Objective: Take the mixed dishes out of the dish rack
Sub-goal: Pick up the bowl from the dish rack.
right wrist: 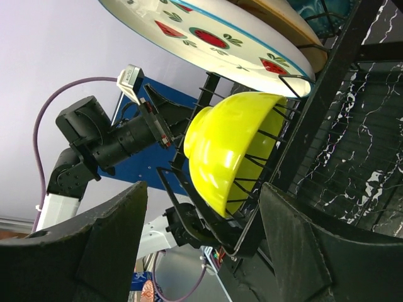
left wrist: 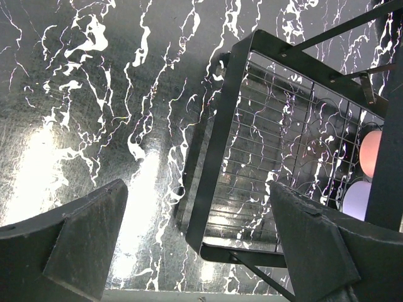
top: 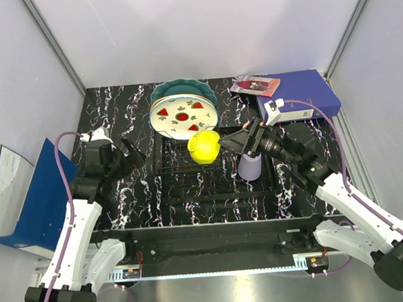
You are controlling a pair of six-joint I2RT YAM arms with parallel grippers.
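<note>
Currently right pincer (top: pixel 229 141) apart, just beside small yellow bowl (top: pixel 204 147) in dish rack (top: pixel 182 168); left pincer (left wrist: pixel 196 189) apart, empty, above desk (left wrist: pixel 94 94) at rack's left end.

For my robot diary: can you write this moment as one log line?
left gripper: open, beside dish rack | right gripper: open, facing yellow bowl in rack | white plate: in rack

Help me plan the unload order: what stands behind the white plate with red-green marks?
A cream-orange plate directly behind, then the teal scalloped plate; only their rims show, their faces covered by the white plate.
</note>
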